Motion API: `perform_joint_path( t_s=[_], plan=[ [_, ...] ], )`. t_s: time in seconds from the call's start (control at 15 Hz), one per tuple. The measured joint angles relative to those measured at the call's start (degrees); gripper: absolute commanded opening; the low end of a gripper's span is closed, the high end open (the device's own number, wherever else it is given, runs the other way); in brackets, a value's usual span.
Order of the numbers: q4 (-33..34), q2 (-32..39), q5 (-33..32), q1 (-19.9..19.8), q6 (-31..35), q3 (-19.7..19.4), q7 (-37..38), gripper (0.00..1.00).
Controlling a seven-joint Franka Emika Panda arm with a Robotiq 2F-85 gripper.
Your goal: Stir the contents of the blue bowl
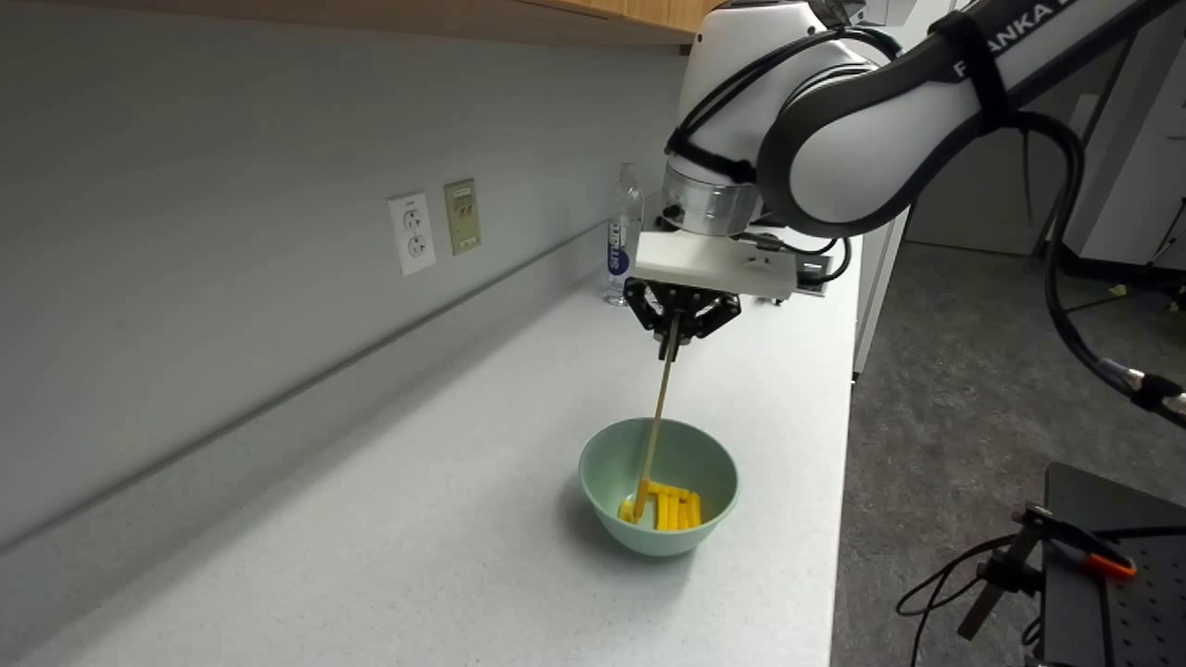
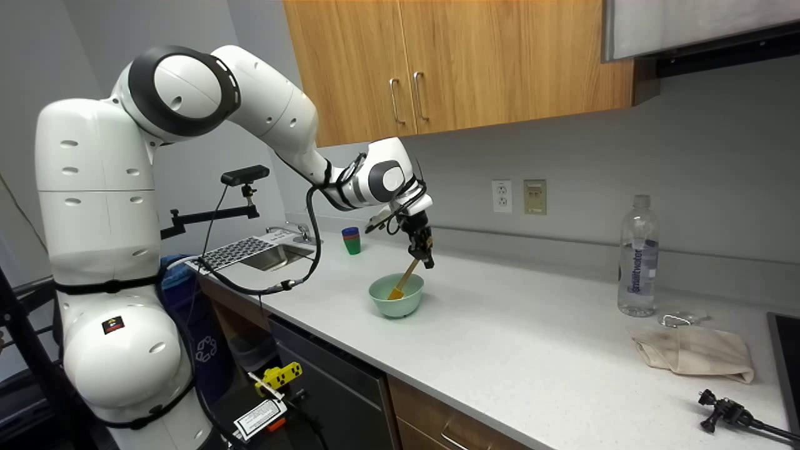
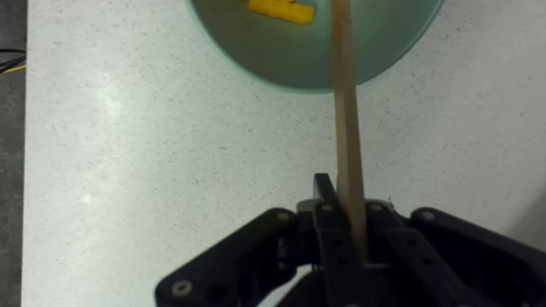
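Nearest in the wrist view, the gripper (image 3: 349, 198) is closed on the stick (image 3: 347, 128), which slants down into the bowl (image 1: 662, 542) among the yellow pieces (image 1: 674, 512). Counter (image 1: 445, 556) opens wider between bowl and wall (image 1: 232, 185) than between bowl and front edge (image 1: 841, 509). The bottle (image 2: 638, 262) reads "smartwater"; the arm (image 1: 862, 148) shows "F" and "ANKA" either side of a strap (image 1: 975, 69). Bent midway, the arm points the gripper downward.
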Motion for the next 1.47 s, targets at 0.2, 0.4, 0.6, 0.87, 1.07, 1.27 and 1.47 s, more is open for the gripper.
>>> perform_joint_path(
  t_s=[0.2, 0.4, 0.6, 0.87, 1.07, 1.27, 1.47],
  plan=[
    [0.05, 0.21, -3.23, 0.01, -2.55, -0.46, -0.7, 0.02],
    [0.13, 0.26, -9.51, 0.32, -2.4, -1.42, 1.39, 0.02],
    [0.26, 0.26, -15.92, 0.72, -0.21, -2.52, 6.91, 0.02],
    [0.74, 0.25, -20.93, 1.0, 3.59, -3.28, 14.86, 0.02],
    [1.0, 0.25, -20.8, 1.01, 4.94, -3.22, 17.75, 0.02],
    [1.0, 0.26, -18.13, 0.99, 5.15, -3.02, 18.06, 0.02],
    [0.86, 0.39, -13.07, 0.84, 5.1, -2.54, 15.37, 0.02]
  ],
)
